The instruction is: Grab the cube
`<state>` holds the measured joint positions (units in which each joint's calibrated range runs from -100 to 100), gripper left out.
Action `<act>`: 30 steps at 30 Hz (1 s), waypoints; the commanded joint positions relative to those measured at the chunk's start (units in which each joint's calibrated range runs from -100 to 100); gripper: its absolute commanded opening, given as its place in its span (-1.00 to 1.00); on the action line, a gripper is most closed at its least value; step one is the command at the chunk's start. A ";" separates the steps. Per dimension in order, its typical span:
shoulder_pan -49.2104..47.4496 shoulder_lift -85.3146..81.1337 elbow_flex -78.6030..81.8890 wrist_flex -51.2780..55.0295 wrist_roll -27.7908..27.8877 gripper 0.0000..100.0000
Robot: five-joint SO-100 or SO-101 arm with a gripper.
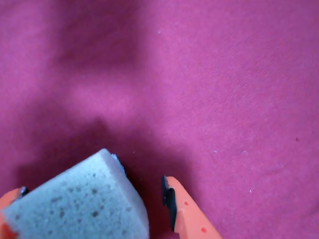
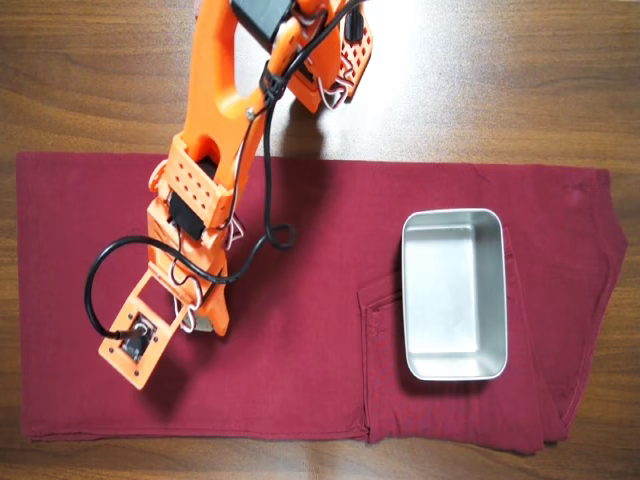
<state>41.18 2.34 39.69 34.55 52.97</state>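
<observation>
Speckled grey-beige foam, the cube (image 1: 79, 201), sits between my gripper (image 1: 94, 191) fingers over the maroon cloth (image 1: 209, 74); jaws unclenched, gap remaining for closing.

Orange arm (image 2: 215, 150) extends from top of overhead view toward lower left, wrist pitched down. Gripper (image 1: 94, 199) jaws parted in wrist view, right finger (image 1: 187, 211) standing free.
</observation>
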 commanded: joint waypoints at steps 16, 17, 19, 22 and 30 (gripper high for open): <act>-7.30 -19.34 -2.14 7.26 -1.51 -1.00; -9.79 -25.02 -2.59 10.31 -1.66 -1.00; -17.95 -36.83 -4.96 21.55 -2.69 -1.00; -35.80 -52.19 -5.50 35.20 -4.35 -1.00; -78.70 -58.14 -0.13 51.98 -12.60 -0.96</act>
<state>-32.60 -59.72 38.58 87.51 40.81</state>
